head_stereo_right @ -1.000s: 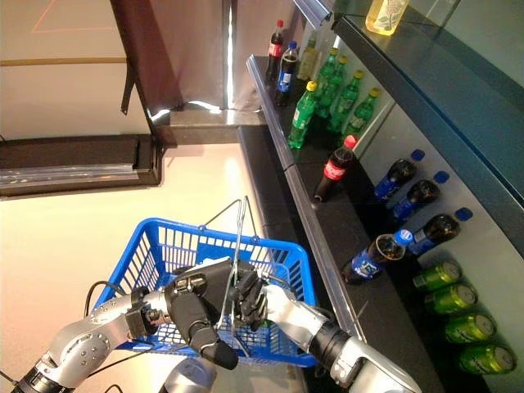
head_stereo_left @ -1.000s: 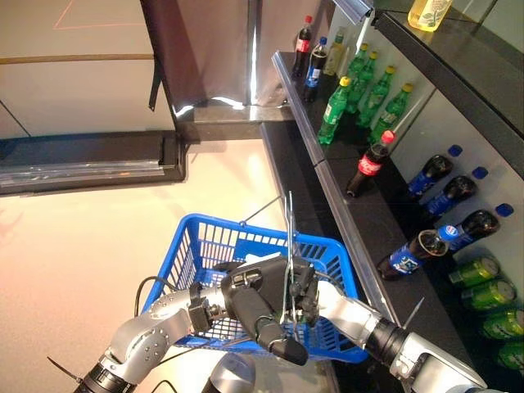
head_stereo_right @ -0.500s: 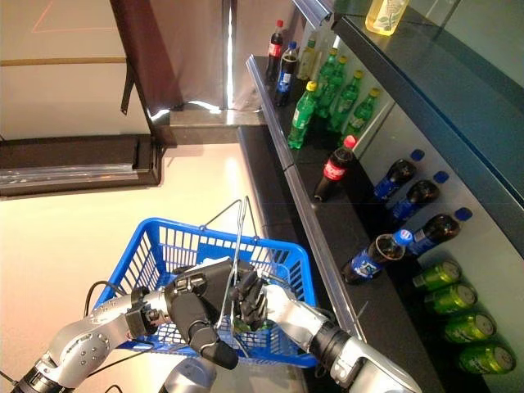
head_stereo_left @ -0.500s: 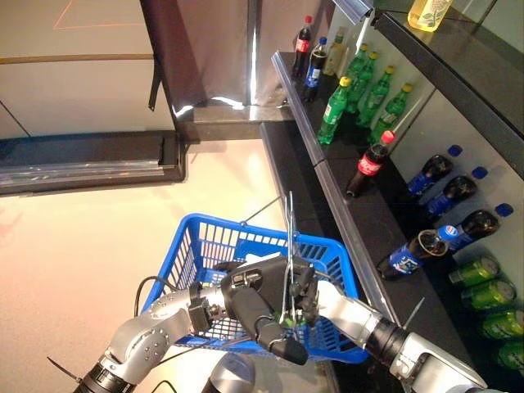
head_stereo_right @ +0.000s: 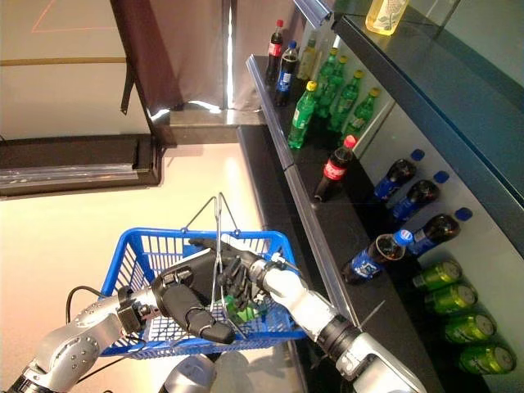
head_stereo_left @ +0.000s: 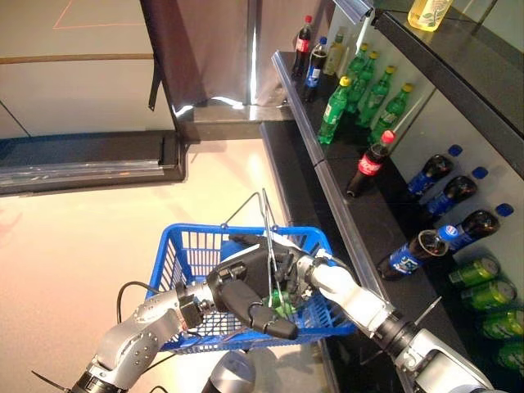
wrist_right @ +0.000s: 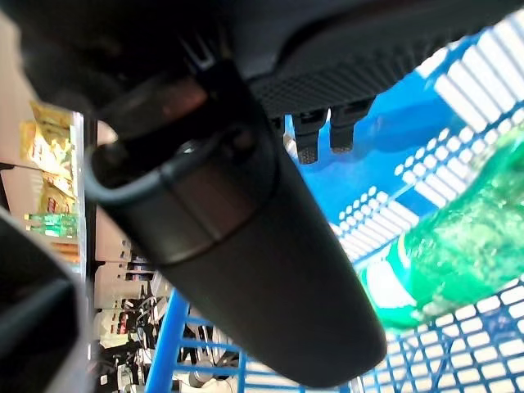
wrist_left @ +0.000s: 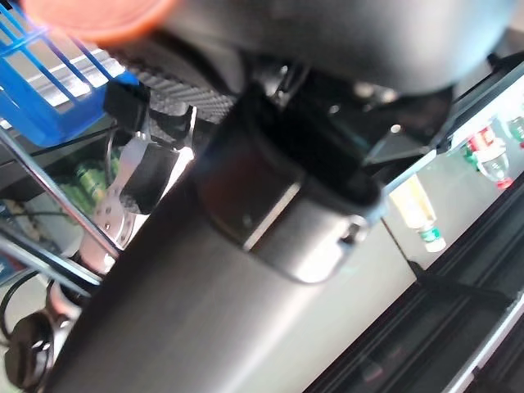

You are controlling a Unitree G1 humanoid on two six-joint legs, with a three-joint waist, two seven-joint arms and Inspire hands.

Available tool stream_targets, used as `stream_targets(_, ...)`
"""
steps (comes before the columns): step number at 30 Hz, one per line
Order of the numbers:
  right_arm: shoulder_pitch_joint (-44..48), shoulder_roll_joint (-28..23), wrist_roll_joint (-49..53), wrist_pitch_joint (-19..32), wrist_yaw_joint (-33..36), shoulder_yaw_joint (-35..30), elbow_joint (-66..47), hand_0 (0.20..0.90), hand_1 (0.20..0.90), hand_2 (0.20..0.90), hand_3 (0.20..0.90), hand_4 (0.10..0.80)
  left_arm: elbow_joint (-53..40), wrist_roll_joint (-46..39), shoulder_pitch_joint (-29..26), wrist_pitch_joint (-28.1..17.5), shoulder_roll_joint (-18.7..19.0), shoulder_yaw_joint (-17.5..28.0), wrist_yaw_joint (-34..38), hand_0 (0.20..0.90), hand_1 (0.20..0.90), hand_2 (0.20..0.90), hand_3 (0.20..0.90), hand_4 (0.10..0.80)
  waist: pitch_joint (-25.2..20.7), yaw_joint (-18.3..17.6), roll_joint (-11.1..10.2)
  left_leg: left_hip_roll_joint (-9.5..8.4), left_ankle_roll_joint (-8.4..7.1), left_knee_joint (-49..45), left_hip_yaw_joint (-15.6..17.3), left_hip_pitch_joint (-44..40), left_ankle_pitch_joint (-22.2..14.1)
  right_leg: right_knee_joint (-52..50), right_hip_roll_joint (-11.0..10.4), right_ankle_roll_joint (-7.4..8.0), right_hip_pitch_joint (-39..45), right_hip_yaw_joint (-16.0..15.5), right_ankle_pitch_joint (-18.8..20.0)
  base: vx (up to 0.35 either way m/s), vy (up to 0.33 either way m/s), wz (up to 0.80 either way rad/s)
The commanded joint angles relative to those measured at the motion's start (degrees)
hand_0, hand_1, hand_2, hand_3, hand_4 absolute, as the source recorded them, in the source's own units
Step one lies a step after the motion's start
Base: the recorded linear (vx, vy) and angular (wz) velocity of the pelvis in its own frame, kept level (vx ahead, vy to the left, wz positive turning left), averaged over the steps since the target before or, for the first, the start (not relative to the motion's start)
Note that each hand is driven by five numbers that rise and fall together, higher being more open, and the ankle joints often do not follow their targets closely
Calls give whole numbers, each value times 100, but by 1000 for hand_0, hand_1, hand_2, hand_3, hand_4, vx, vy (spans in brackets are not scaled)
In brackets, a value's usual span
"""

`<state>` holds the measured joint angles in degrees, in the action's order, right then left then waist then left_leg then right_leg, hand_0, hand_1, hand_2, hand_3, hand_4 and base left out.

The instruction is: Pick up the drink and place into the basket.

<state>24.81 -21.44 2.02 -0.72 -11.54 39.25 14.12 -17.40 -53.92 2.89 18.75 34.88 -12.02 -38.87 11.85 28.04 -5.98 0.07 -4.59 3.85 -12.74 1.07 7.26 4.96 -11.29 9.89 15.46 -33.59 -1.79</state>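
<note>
One hand (head_stereo_right: 237, 278) grips basket handles.

- Head stereo pair looks steeply down from above; both eyes share the blue basket (head_stereo_left: 193, 260), floor and bottle shelf (head_stereo_right: 307, 214), offset slightly sideways.
- Left wrist view sits tight against its own hand (wrist_left: 246, 246), shelf beyond.
- Right wrist view, equally close, peers into the basket at a green bottle (wrist_right: 458, 254).
</note>
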Motion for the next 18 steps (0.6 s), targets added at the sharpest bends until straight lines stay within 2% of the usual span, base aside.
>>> stream_targets(1, 81, -53, 275, 480, 240, -141, -633, 900, 900, 900, 900, 800, -1252, -1139, -676, -1609, -978, 518, -604, 300, 300, 300, 200, 100, -987, -45, 149, -5, 100, 115, 84, -221, -126, -278, 174, -340, -235, 244, 292, -8, 17, -5)
stream_targets(18, -35, -162, 352, 622, 398, -643, -865, 900, 900, 900, 900, 800, -1025, -1023, -580, -1902, -1083, 787, -272, 300, 300, 300, 200, 100, -974, -120, 147, 20, 108, 115, 160, -229, -144, -264, 169, -341, -242, 306, 282, -2, 3, -2)
